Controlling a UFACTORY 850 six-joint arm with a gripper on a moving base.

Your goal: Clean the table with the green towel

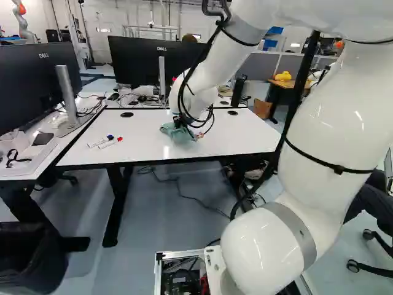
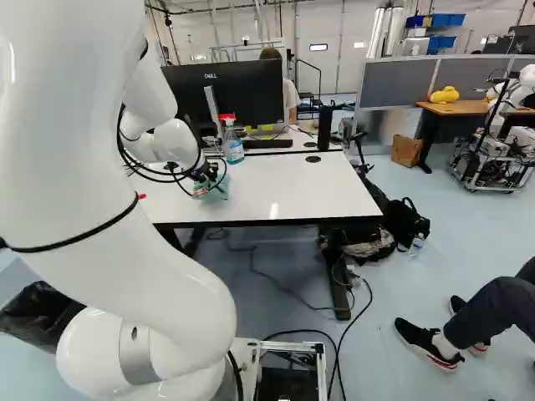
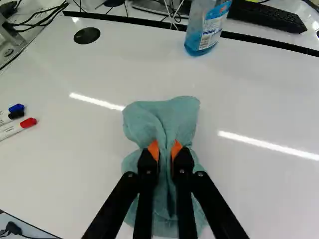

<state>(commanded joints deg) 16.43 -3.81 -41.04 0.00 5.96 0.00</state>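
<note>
Claw: the claw (image 1: 179,122) was grasping the towel, a fold pinched between its orange pads (image 3: 154,150).
Towel: the green towel (image 3: 162,117) lay bunched on the table, directly under the claw.
Table: the white, glossy tabletop (image 3: 65,154) had black edging and bright streaks of reflected light.
Pens: marker pens (image 3: 14,128) with blue, black and red caps lay to one side.
Bottle: a spray bottle (image 2: 232,144) of blue liquid stood near the far edge.
Beyond: monitors (image 1: 138,60) and a keyboard (image 3: 266,16) stood on neighbouring desks.
Room: grey floor (image 2: 384,292), grey partitions (image 2: 393,83), a cardboard box (image 2: 407,151), a yellow duck (image 2: 445,94) on a wooden desk (image 2: 460,107), and another robot (image 2: 500,154) beside it.
</note>
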